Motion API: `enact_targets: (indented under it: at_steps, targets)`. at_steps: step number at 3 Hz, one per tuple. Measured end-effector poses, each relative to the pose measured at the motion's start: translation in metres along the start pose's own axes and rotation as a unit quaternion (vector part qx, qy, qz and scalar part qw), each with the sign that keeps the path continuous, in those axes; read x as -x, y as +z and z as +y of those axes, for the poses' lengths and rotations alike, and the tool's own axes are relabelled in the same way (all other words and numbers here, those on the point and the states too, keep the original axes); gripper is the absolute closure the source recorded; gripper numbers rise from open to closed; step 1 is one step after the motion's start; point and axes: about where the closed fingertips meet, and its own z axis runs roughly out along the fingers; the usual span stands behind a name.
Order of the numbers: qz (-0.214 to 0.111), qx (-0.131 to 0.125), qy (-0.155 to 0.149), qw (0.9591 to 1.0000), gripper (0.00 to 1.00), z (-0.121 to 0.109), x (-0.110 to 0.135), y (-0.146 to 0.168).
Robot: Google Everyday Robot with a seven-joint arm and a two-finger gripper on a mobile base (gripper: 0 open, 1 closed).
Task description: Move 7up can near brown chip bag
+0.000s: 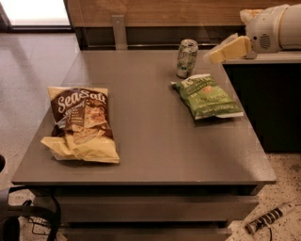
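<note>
The 7up can [186,58] stands upright at the far right of the grey table [150,141], just behind the green chip bag. The brown chip bag [82,123], dark brown with "Sea Salt" lettering and a pale yellow lower part, lies flat at the table's left front. My gripper [229,49] is at the upper right, on a white arm, hovering above the table's right edge. It points left toward the can and stays a short way to the can's right, not touching it.
A green jalapeno chip bag [208,96] lies flat right in front of the can. A dark counter [268,94] stands against the table's right side. A wooden wall panel [155,12] and a grey post [119,31] run behind the table.
</note>
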Motion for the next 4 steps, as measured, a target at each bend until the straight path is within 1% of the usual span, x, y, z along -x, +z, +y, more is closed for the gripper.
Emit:
enact_targets:
  at_steps: [1, 2, 3, 4]
  targets:
    - [-0.064, 0.008, 0.033, 0.9974, 0.00, -0.004, 0.000, 0.052]
    - [-0.090, 0.010, 0.048, 0.9947, 0.00, -0.005, -0.003, 0.074]
    - [-0.105, 0.014, 0.064, 0.9923, 0.00, 0.000, -0.007, 0.100]
    - [-0.104, 0.005, 0.071, 0.9920, 0.00, 0.004, -0.015, 0.114]
